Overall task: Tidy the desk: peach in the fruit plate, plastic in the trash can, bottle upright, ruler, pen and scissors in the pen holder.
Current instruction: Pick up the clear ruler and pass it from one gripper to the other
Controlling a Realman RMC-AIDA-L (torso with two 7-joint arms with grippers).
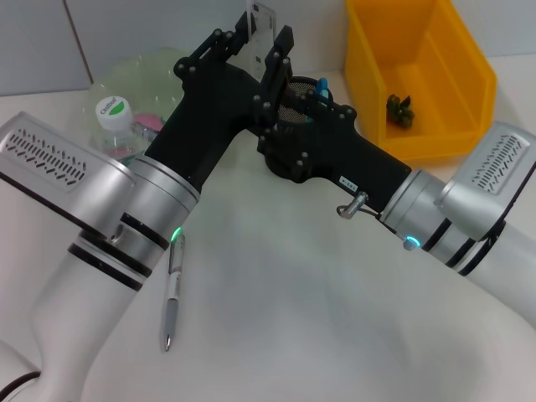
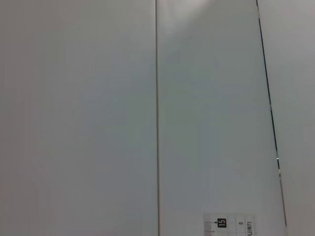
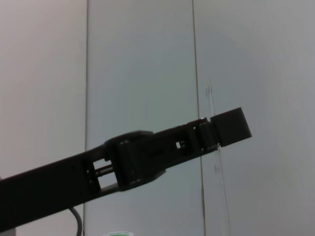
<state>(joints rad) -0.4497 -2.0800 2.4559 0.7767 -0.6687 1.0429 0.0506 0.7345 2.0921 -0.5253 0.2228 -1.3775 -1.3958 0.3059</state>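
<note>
My left gripper (image 1: 262,40) is raised at the back of the desk, over the black mesh pen holder (image 1: 295,102), and is shut on the clear ruler (image 1: 260,23), which stands upright. The ruler's end marked 15 (image 2: 229,225) shows in the left wrist view, and its thin edge (image 3: 212,101) shows in the right wrist view. My right gripper (image 1: 283,138) is up in the air near the pen holder, which has something blue (image 1: 322,90) sticking out of it. A silver pen (image 1: 173,289) lies on the desk by my left arm. The bottle (image 1: 111,109) and a pink object (image 1: 147,124) lie in the green fruit plate (image 1: 146,71). The scissors are not in sight.
The yellow bin (image 1: 435,100) stands at the back right with a small dark green object (image 1: 400,110) inside. Both forearms cross the middle of the desk. A white wall lies just behind the pen holder.
</note>
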